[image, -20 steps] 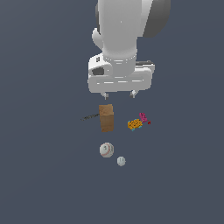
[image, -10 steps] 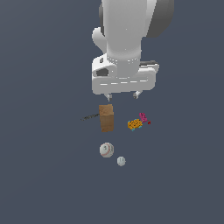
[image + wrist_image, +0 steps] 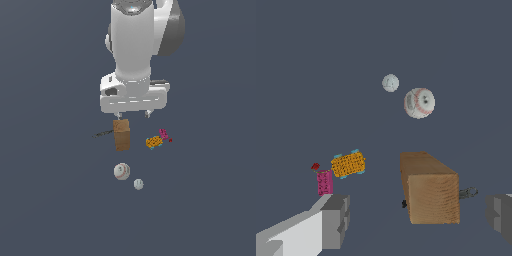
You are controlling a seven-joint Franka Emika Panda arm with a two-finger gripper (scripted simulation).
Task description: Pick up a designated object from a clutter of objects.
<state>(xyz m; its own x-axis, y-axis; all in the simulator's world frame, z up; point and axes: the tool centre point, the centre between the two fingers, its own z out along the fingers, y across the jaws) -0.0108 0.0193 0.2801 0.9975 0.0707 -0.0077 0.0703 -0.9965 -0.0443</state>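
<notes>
The designated object, a tall brown block (image 3: 121, 134), stands upright in the clutter; in the wrist view (image 3: 431, 192) it shows wood grain. My gripper (image 3: 132, 116) hangs just above it, open and empty. In the wrist view the gripper (image 3: 417, 212) has its grey fingers (image 3: 336, 220) spread wide, with the block between them, closer to one finger. A thin dark tool (image 3: 102, 133) lies beside the block, partly hidden behind it in the wrist view (image 3: 468, 192).
A red-stitched white baseball (image 3: 121, 171) and a smaller white ball (image 3: 138, 184) lie in front of the block. An orange toy (image 3: 154, 142), a pink toy (image 3: 163, 133) and a tiny red piece (image 3: 170, 140) lie to the exterior view's right. The floor is plain dark grey.
The gripper has come down toward the top of the brown block, staying open. The objects have not moved.
</notes>
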